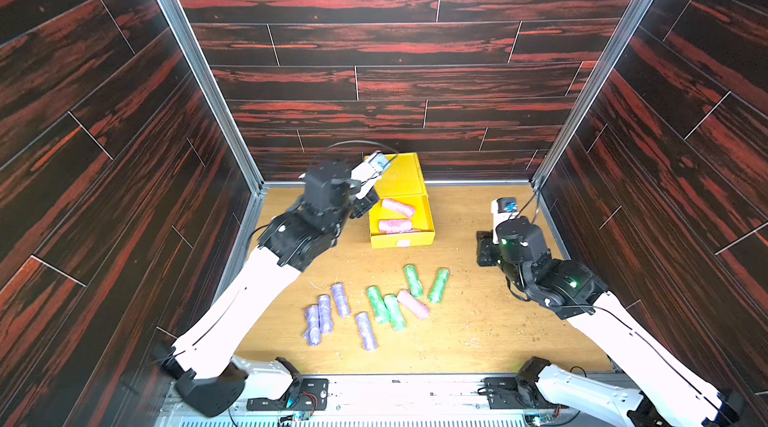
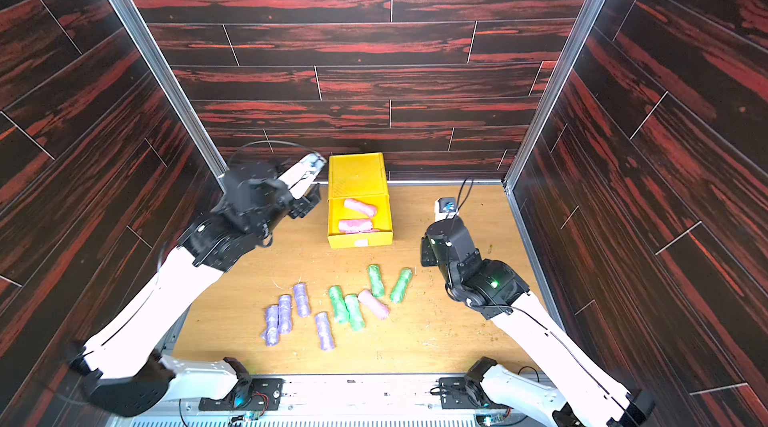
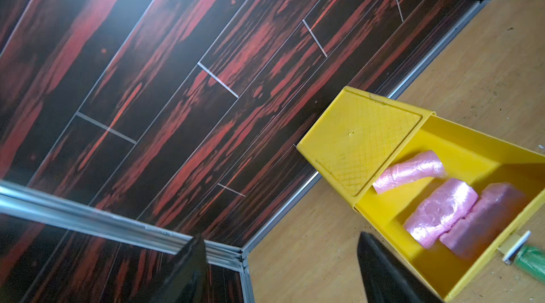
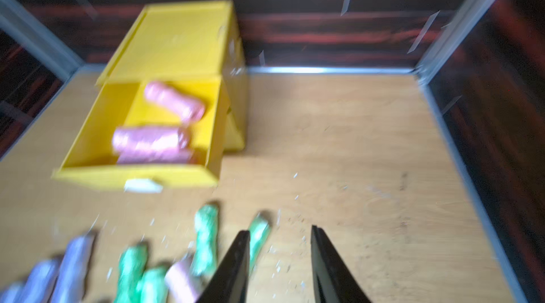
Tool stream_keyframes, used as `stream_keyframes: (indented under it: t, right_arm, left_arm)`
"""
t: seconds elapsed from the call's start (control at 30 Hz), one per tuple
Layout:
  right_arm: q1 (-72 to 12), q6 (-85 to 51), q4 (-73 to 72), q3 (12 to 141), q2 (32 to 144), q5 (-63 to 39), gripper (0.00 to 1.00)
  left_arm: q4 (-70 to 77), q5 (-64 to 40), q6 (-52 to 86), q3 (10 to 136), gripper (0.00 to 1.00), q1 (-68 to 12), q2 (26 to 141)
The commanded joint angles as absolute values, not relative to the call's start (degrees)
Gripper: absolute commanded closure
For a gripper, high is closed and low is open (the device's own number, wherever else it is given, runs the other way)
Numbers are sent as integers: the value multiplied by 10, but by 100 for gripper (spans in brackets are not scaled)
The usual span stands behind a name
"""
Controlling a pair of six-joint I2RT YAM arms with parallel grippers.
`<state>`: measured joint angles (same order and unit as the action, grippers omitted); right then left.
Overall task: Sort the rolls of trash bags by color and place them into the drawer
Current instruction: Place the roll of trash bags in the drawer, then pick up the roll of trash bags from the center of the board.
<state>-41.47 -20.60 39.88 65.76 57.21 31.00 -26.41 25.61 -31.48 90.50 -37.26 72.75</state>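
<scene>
The yellow drawer (image 1: 398, 174) stands at the back centre, its top tray (image 1: 402, 240) pulled out. Three pink rolls of trash bags (image 3: 410, 170) (image 3: 441, 213) (image 3: 483, 219) lie in that tray. On the table in front lie several green rolls (image 1: 413, 282), several lilac rolls (image 1: 340, 300) and one pink roll (image 1: 413, 304) among the green ones. My left gripper (image 1: 365, 205) (image 3: 280, 247) hangs open and empty just left of the tray. My right gripper (image 1: 484, 250) (image 4: 280, 230) is open and empty, right of the green rolls; one green roll (image 4: 259, 238) lies beside one of its fingers.
Dark red wood-pattern walls enclose the table on three sides, with metal corner posts (image 1: 195, 67) (image 1: 602, 71). A metal rail (image 1: 395, 393) with the arm bases runs along the front edge. Small crumbs (image 4: 295, 174) dot the wooden tabletop (image 1: 490, 333).
</scene>
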Motion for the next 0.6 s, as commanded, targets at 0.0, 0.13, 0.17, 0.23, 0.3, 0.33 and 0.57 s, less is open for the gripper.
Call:
stream_keyframes:
  t: [0.0,0.13,0.17,0.23,0.3,0.33,0.57]
  right_arm:
    - [-420,-200,366,593,541,169,62]
    - [-440,-222,305,494,492,96,63]
    - [-450,-230,293,472,486,89,63]
    - [-477,-244,279,438,489,89,63]
    - [-521,-258,271,420,510,118,61]
    - [-543,-264,267,416,523,134,60]
    - [-663,-286,257,446,690,258,47]
  left_arm:
    - [-176,313,-205,809,17,-373,650]
    - [-134,364,-147,689,17,-371,571]
    - [-125,378,-136,660,16,-370,555]
    - [-114,393,-120,615,15,-366,534]
    - [-110,405,-104,579,15,-358,519]
    - [-110,409,-94,566,14,-352,514]
    - [-113,386,9,517,11,-274,500]
